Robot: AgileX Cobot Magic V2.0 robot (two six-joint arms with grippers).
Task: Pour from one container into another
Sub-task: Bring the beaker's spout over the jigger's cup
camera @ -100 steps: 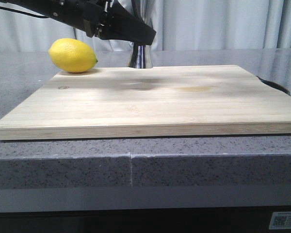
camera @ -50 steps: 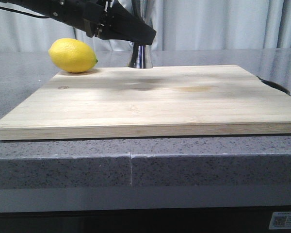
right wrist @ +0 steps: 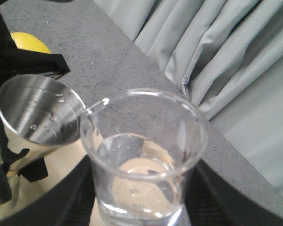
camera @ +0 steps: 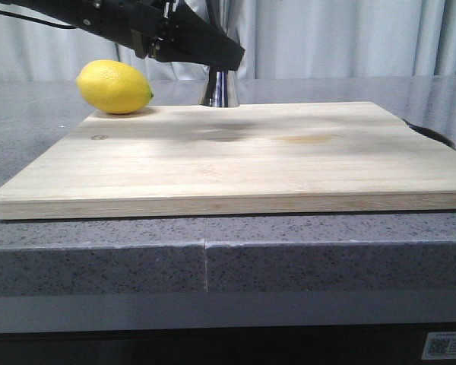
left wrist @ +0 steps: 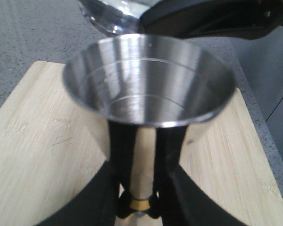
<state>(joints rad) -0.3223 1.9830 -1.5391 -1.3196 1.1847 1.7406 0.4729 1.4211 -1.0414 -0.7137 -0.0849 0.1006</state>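
Observation:
The steel jigger (left wrist: pixel 148 89) stands upright at the back edge of the wooden board (camera: pixel 235 160). My left gripper (left wrist: pixel 141 207) is shut on its narrow waist at the gold band. In the front view only the jigger's lower cone (camera: pixel 220 90) shows under the left gripper (camera: pixel 205 52). The clear glass beaker (right wrist: pixel 144 155) holds some clear liquid, and my right gripper (right wrist: pixel 144 200) is shut on it, one black finger on each side. The beaker hangs tilted just beside and above the jigger's rim (right wrist: pixel 37 113), with its spout facing the jigger. A few drops cling inside the jigger's cup.
A yellow lemon (camera: pixel 114 87) rests at the board's back left corner, left of the jigger. The board lies on a grey stone counter (camera: pixel 213 258). Grey curtains (camera: pixel 342 34) hang behind.

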